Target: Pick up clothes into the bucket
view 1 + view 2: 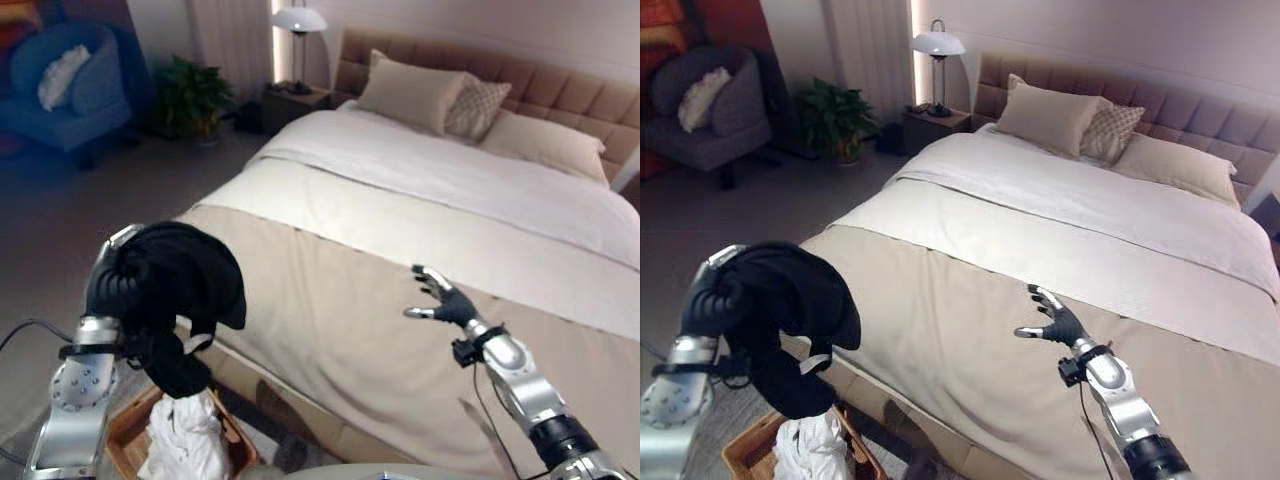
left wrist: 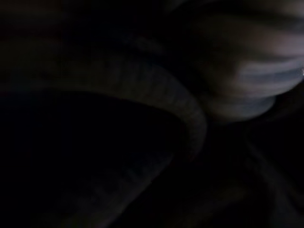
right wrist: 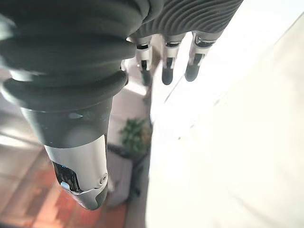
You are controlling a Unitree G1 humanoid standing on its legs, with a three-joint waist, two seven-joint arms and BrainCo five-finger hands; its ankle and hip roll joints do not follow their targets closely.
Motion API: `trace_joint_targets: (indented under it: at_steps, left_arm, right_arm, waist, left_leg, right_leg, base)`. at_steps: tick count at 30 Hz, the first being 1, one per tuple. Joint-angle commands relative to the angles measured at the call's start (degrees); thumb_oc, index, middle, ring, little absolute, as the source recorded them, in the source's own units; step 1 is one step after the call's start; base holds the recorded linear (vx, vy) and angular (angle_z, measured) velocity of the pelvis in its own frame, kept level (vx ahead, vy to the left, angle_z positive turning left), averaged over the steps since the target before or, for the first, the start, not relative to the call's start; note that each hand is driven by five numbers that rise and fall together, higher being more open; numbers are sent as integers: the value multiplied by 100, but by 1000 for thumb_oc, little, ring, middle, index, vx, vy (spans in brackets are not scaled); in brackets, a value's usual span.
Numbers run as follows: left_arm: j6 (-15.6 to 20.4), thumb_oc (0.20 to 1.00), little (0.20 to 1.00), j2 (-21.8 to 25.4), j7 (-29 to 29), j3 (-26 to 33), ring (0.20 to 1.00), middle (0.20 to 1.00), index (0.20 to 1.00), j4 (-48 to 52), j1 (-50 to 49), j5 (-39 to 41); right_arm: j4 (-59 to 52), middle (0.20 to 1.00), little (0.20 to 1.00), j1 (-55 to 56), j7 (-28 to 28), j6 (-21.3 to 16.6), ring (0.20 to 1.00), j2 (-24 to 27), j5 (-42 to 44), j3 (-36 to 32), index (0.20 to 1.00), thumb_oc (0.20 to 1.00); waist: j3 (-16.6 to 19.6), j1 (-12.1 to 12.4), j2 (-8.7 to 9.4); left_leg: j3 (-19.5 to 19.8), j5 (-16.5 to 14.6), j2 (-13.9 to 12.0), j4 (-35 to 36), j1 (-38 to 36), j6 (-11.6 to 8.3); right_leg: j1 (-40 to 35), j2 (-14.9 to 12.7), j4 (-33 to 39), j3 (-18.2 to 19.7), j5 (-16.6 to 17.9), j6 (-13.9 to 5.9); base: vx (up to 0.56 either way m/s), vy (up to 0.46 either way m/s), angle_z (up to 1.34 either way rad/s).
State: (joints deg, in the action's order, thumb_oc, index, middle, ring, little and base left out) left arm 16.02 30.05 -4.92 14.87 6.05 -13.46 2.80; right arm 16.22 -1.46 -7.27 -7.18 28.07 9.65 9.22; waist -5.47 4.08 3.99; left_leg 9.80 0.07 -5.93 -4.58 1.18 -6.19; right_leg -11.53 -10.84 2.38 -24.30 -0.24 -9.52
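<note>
Bed (image 1: 420, 230): beige cover at the foot end, white sheet above it, pillows (image 1: 410, 95) at the headboard. Black garment (image 1: 175, 285) draped over my left hand (image 1: 118, 285), off the bed's foot corner, hanging above the bucket. My left fingers grip the cloth. Bucket (image 1: 125, 430) on the floor by the foot edge, white clothes (image 1: 185, 435) inside. My right hand (image 1: 442, 300) is over the beige cover, fingers spread, holding nothing.
</note>
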Motion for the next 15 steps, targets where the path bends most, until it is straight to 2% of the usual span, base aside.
trace_joint_targets:
  at_steps: [1,4,5,6,7,8,9,10,11,15]
  left_arm:
    - [257,200,200,254,-312,158,200,200,200,-213,121,-283]
    - [218,200,200,200,-393,85,200,200,200,-515,229,-329]
    - [182,200,200,191,-434,53,200,200,200,-608,304,-397]
    - [160,200,200,153,-504,-36,200,200,200,-774,499,-461]
    - [122,200,200,111,-539,-92,200,200,200,-932,630,-486]
    - [137,200,200,105,-553,-109,200,200,200,-975,672,-495]
    - [138,200,200,123,-635,-176,200,200,200,-1105,770,-613]
    - [160,200,200,147,-698,-187,200,200,200,-1101,807,-640]
    - [161,200,200,142,-743,-150,200,200,200,-1116,814,-624]
    - [142,200,200,171,-984,-75,200,200,200,-1229,984,-569]
  right_arm:
    - [-502,1000,1000,47,165,-524,1000,77,77,-339,1000,1000]
    - [-414,1000,1000,100,241,-596,1000,42,108,-421,1000,1000]
    - [-414,1000,1000,85,280,-613,1000,56,114,-419,1000,1000]
    - [-450,1000,1000,88,309,-637,1000,107,122,-473,1000,1000]
    - [-524,1000,1000,110,300,-650,1000,150,171,-526,1000,1000]
    - [-538,1000,1000,107,294,-642,1000,166,180,-539,1000,1000]
    - [-567,1000,1000,82,274,-645,1000,140,294,-508,1000,1000]
    - [-533,1000,1000,68,278,-653,1000,111,291,-531,1000,1000]
    - [-549,1000,1000,91,271,-650,1000,81,284,-553,1000,1000]
    - [-575,1000,1000,172,290,-658,1000,30,348,-578,1000,1000]
  waist:
    - [-38,12,13]
    - [-136,24,-73]
    - [-194,-9,-67]
    - [-283,-102,-52]
    - [-318,-290,-36]
    - [-314,-264,-30]
    - [-420,-280,25]
    - [-487,-206,48]
    - [-503,-206,50]
    - [-751,-110,76]
  left_leg:
    - [428,401,27,-273,683,-127]
    - [753,773,-35,14,945,-235]
    - [719,719,-73,-15,1024,-270]
    - [395,637,-105,-195,1182,-214]
    - [-259,479,-215,-475,1218,-27]
    - [-298,401,-187,-578,1269,7]
    - [-520,65,-270,-1069,1281,98]
    - [-456,-101,-275,-1364,1358,87]
    - [-503,-123,-360,-1345,1328,72]
    - [-432,-22,-305,-1174,1380,65]
  right_leg:
    - [648,94,-1161,-195,-468,375]
    - [813,186,-1248,-597,-564,400]
    - [838,186,-1347,-563,-697,377]
    - [974,57,-1522,-684,-704,371]
    - [1076,-71,-1640,-802,-635,386]
    - [1126,-120,-1706,-764,-664,363]
    - [1271,-283,-1876,-712,-671,410]
    - [1310,-350,-2015,-642,-726,420]
    - [1280,-401,-2115,-651,-754,417]
    - [1256,-527,-2463,-706,-921,398]
  base:
    - [-165,-63,93]
    - [-157,-67,92]
    - [-152,-16,85]
    - [-201,52,57]
    - [-204,115,60]
    - [-168,152,99]
    - [-68,121,104]
    - [-31,121,68]
    - [87,72,12]
    - [-25,55,11]
